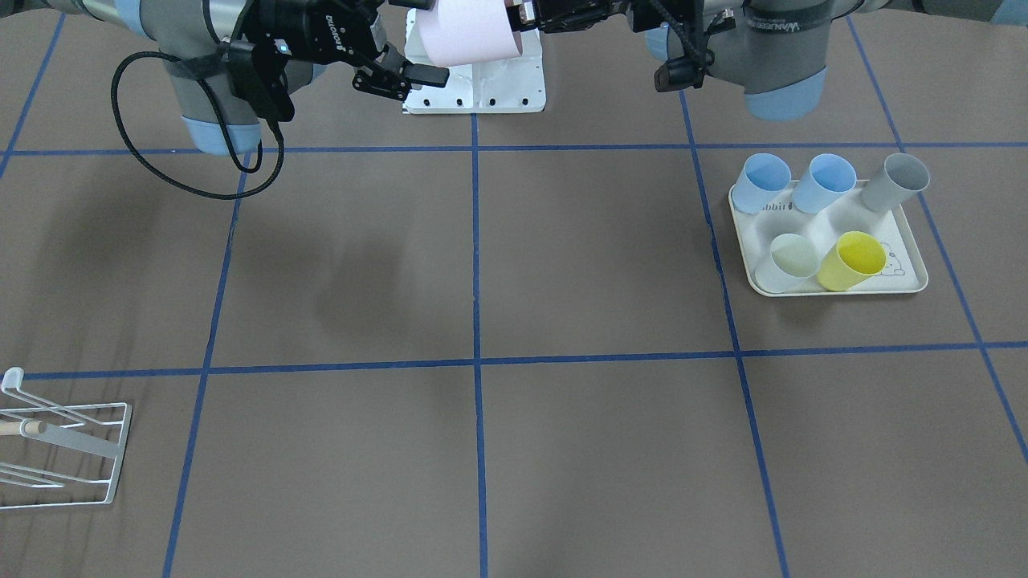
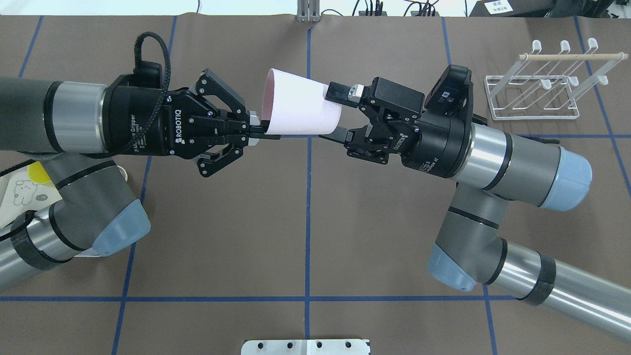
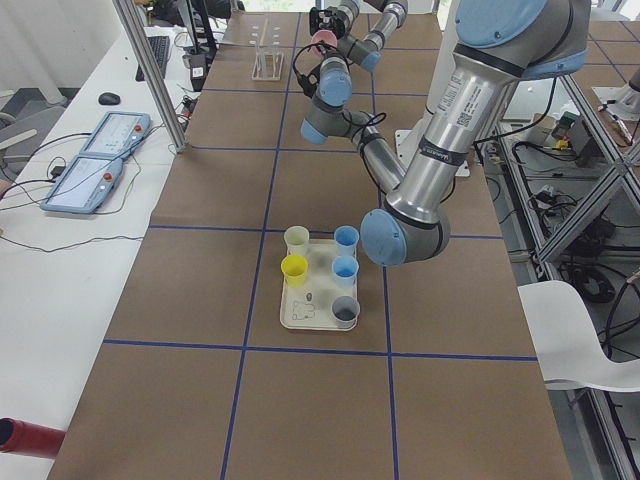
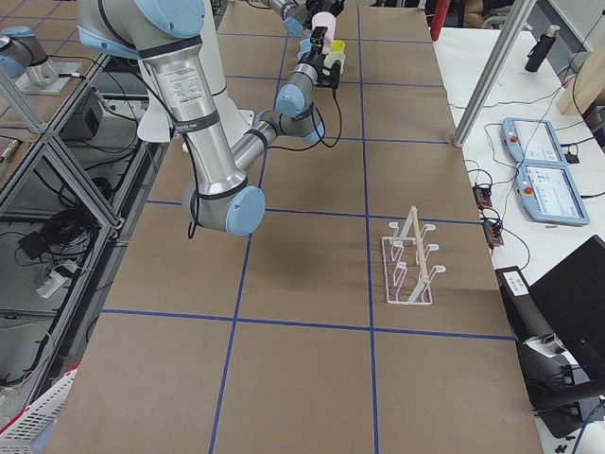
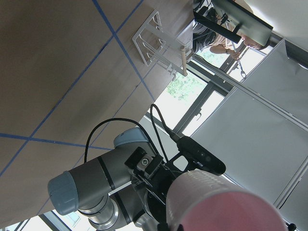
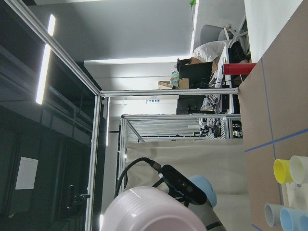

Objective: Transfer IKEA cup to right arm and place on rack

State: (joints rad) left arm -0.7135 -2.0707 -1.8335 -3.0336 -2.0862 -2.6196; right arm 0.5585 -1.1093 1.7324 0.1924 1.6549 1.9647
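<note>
pressure is being applied by the left gripper point(image 2: 256, 129), jaws narrow, on the rim of the pink cup point(image 2: 300, 106), being held sideways above the tabletop's middle. its base is being straddled by the right gripper point(image 2: 336, 113), jaws wide; these should be closed squarely before release. the rack point(image 2: 532, 98) is being saved for afterwards at the far right corner.

Above the table point(image 2: 222, 236), the cup point(image 2: 303, 109) is flanked by the left gripper point(image 2: 261, 130) and right gripper point(image 2: 336, 112); the rack point(image 2: 532, 98) is set far right, the tray point(image 1: 895, 233) far left.
</note>
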